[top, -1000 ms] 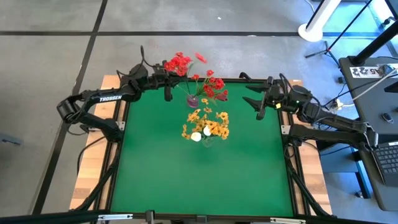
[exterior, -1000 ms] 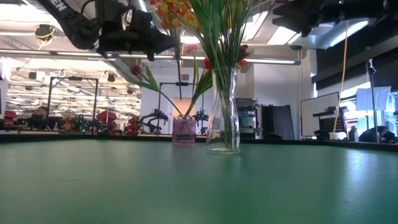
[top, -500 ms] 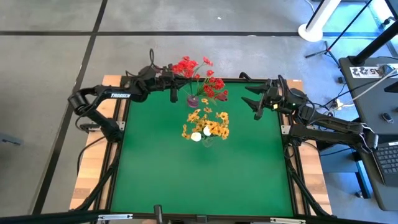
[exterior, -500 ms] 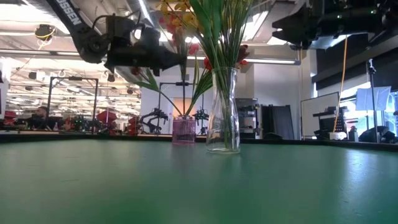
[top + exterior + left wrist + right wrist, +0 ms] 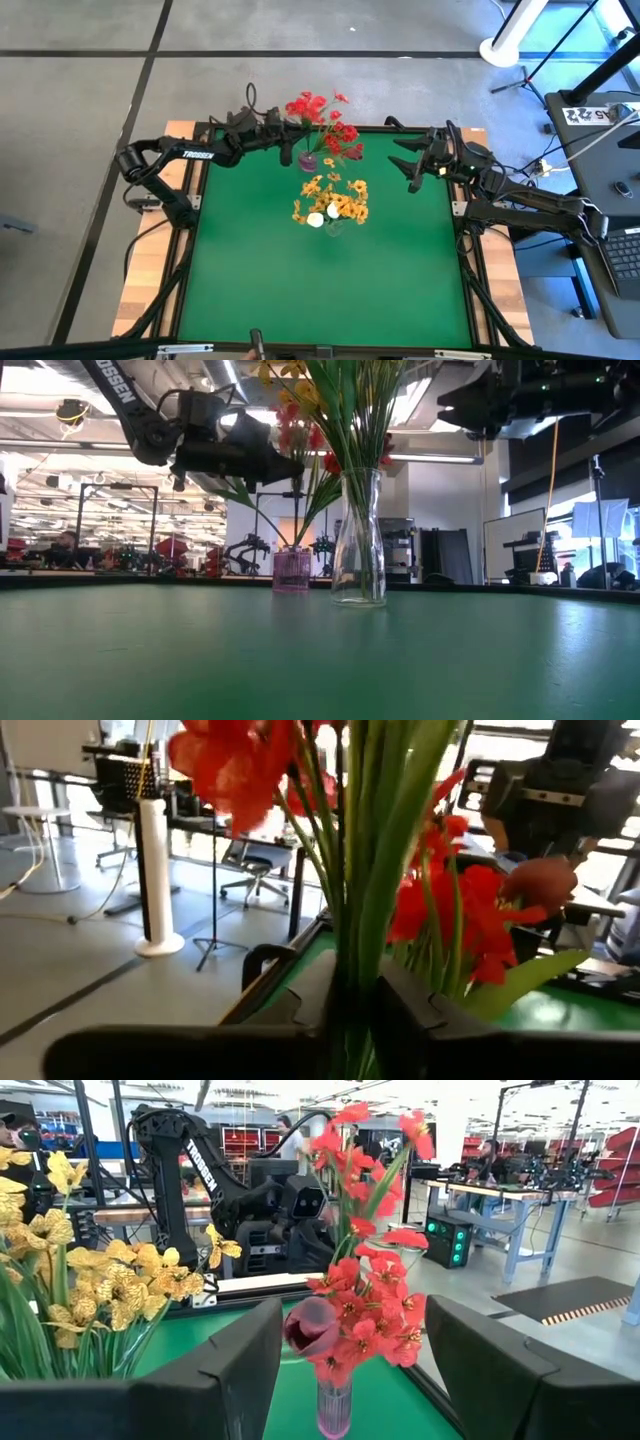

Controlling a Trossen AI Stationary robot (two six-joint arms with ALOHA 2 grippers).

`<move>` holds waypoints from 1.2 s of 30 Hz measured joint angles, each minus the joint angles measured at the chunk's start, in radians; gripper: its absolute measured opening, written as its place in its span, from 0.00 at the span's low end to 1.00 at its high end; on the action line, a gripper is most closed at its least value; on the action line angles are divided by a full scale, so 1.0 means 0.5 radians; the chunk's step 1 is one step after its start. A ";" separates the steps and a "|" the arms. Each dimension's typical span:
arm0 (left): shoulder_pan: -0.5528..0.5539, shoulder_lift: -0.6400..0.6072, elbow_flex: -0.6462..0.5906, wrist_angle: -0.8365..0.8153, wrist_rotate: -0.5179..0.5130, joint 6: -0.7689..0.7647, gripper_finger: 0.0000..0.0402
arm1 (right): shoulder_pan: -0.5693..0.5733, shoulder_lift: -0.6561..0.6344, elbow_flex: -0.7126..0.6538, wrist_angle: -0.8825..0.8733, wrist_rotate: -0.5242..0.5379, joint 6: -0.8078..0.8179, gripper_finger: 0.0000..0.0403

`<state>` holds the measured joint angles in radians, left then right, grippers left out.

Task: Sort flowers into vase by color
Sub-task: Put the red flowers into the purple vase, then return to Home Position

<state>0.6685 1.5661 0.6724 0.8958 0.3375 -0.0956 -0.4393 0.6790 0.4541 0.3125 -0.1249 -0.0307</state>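
Note:
My left gripper (image 5: 287, 146) is over the table's far edge, just left of the small purple vase (image 5: 309, 161), and is shut on a red flower (image 5: 316, 104). More red flowers (image 5: 344, 140) and a dark maroon bud (image 5: 312, 1326) stand in the purple vase (image 5: 333, 1408). A clear glass vase (image 5: 360, 540) at mid-table holds yellow-orange flowers (image 5: 335, 198) and white tulip buds (image 5: 322, 215). My right gripper (image 5: 414, 165) is open above the far right part of the table, holding nothing. My left gripper pinches the red flower's green stem (image 5: 352, 982) between its two shut fingers, well below the blossoms (image 5: 236, 760). The fingers come level from the table's left and lie across the stem. The flower stands upright, its lower end reaching toward the purple vase (image 5: 291, 570); whether it is inside, I cannot tell.
The two vases stand close together in the far middle of the green table (image 5: 330, 290). The near half of the table holds nothing. A dark frame (image 5: 196, 200) runs around the table. Workshop benches and equipment lie beyond the far edge.
My left gripper has moved toward the table's right and down, toward the purple vase, carrying the red flower with it. The red blossoms now stand closer to the other red flowers. My right gripper has stayed open.

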 joint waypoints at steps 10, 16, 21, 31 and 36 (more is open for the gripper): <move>-0.109 0.000 0.000 -0.223 -0.222 0.001 0.28 | 0.000 0.048 0.000 -0.009 0.000 0.060 0.61; -0.128 -0.005 0.000 -0.312 -0.226 -0.011 0.35 | 0.000 0.051 0.000 -0.049 0.000 0.104 0.61; -0.135 -0.048 0.000 -0.423 -0.228 -0.014 0.44 | 0.000 0.052 0.000 -0.075 0.000 0.105 0.61; -0.136 -0.303 0.002 -0.877 -0.249 0.051 0.63 | 0.001 0.052 0.000 -0.082 0.001 0.102 0.61; -0.136 -0.505 0.002 -1.044 -0.291 0.055 0.65 | 0.001 0.052 0.000 -0.096 0.001 0.095 0.61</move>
<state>0.6006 1.3136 0.6731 0.3740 0.1921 -0.0680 -0.4389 0.7052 0.4541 0.2646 -0.1246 0.0168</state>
